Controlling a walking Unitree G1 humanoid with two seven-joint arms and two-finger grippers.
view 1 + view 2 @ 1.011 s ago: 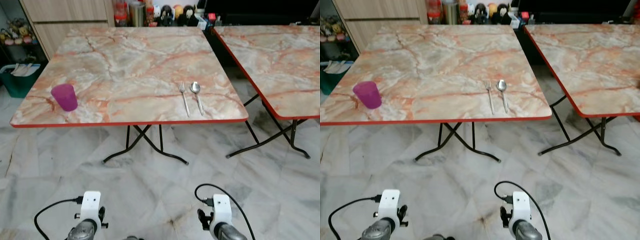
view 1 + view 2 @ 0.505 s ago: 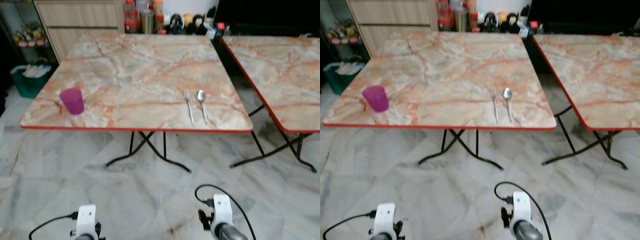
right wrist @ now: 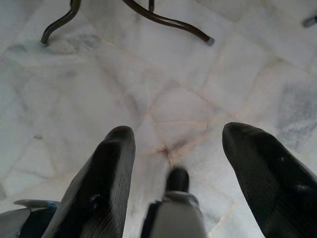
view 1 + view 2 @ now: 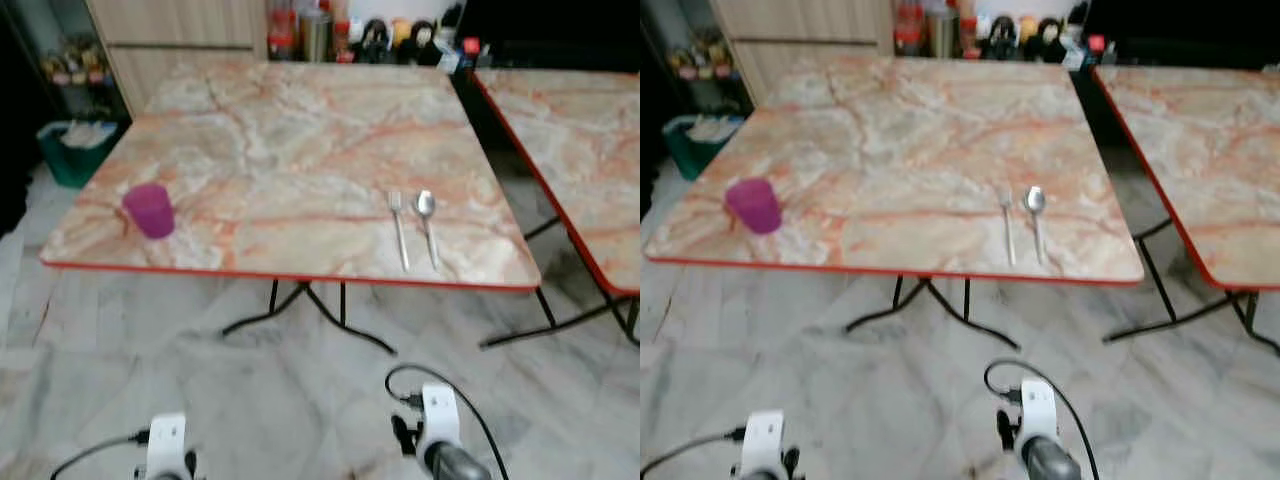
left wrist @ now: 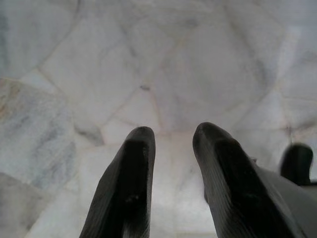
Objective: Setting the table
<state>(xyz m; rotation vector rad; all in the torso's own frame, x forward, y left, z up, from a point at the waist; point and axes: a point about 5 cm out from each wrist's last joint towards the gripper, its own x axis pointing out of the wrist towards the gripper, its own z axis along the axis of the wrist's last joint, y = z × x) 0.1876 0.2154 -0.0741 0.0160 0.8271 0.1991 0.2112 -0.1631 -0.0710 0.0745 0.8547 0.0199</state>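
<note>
A table [image 4: 290,130] with a pink and orange marble top and a red edge is seen ahead, on black folding legs. A purple cup [image 4: 149,210] is stood upright near the table's front left corner. A fork [image 4: 398,228] and a spoon [image 4: 428,225] are laid side by side near the front right edge, just apart, with the fork on the left. Their handles are pointed toward the front edge. The cup is well apart from them.

A second table [image 4: 580,140] of the same kind is seen to the right, with a gap between the two. Bottles and jars [image 4: 370,30] are lined up behind the first table. A green bin [image 4: 75,150] is seen on the floor at the far left.

Both arms are held low over the grey marble floor [image 4: 300,400]. The left gripper [image 5: 171,136] is pointed at the floor with its fingers a little apart, and nothing is held between them. The right gripper [image 3: 176,134] is also pointed at the floor, with its fingers spread wide and nothing held. A black table leg [image 3: 163,20] is seen on the floor beyond it.
</note>
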